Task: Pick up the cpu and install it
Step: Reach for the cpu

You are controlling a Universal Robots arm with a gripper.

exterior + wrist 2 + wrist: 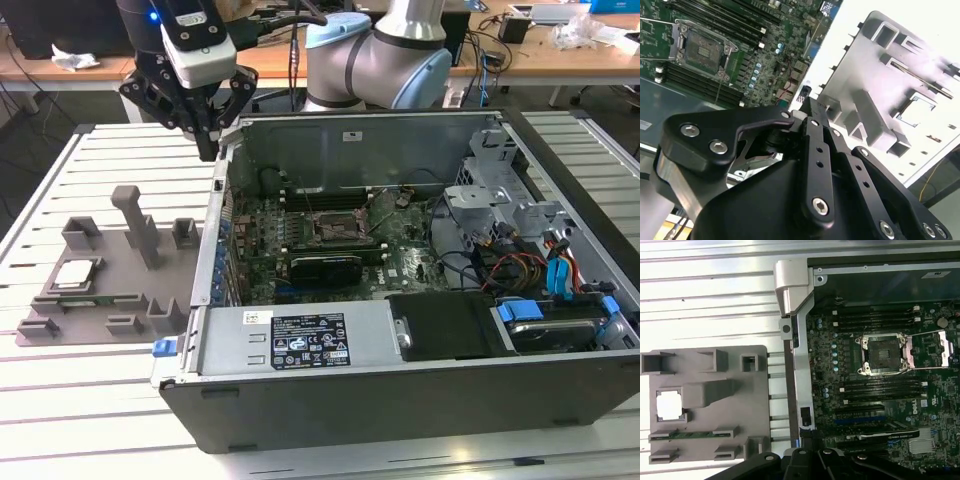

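Observation:
The cpu [76, 274] lies flat in a square pocket of the grey fixture plate [110, 300], on the table at the exterior view's left of the open computer case [400, 390]. In both wrist views it shows as a pale square, the cpu [669, 405] [918, 108]. The black metal-framed socket [335, 226] [883, 354] [702, 50] sits on the motherboard with its frame lifted. My gripper [207, 146] [808, 104] hangs high over the case's wall nearest the fixture, shut, with nothing in it.
A green memory stick [692, 435] rests in a slot of the fixture, and a tall grey post [138, 225] rises from the plate. The case holds a graphics card [325, 268], cables [520, 270] and a drive cage [500, 175]. Slatted white table [90, 420] all around.

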